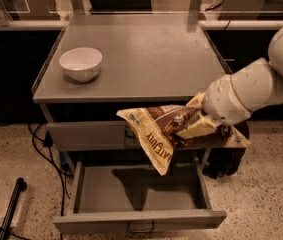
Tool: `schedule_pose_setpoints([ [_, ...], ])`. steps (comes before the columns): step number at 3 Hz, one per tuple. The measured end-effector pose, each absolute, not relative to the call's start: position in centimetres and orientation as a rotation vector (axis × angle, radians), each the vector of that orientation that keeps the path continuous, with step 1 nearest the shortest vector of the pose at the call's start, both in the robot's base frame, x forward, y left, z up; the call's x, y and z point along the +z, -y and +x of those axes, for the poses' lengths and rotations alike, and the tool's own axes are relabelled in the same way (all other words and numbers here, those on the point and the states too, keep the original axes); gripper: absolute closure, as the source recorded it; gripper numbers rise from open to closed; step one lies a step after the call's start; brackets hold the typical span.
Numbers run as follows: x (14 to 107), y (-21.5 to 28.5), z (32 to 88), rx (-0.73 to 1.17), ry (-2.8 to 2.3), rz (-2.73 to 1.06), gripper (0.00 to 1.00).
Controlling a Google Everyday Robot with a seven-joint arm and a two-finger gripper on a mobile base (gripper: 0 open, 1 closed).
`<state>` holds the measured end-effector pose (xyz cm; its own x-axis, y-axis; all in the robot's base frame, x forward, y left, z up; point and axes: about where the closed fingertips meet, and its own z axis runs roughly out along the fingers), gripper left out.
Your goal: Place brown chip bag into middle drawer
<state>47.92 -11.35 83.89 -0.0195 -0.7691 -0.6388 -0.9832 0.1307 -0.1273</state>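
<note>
While the robot's cream-coloured claw [192, 128] hung out in front of the bench edge, it was clamped on the crinkly, pillow-shaped brown chip bag [153, 134], one finger lying across the dark front. The bag hung in the air, tilted with one cream-yellow end drooping, above the open, wide grey metal middle drawer [146, 198] and in front of the closed grey drawer front [88, 134] just above it. This looked like the carry step. The next move probably called for lowering the bag past that upper front onto the drawer floor, then letting go. Large dark letters ran along the drooping end, but no brand could be read. A round white bowl [81, 63] sat well apart on the flat grey metal bench [151, 54].
</note>
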Motion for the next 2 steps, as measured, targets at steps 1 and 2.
schedule_pose_setpoints([
  [1,77.58,12.0,46.83,0.498,-1.861,-1.64,1.0],
  [2,77.57,12.0,46.83,0.498,-1.861,-1.64,1.0],
])
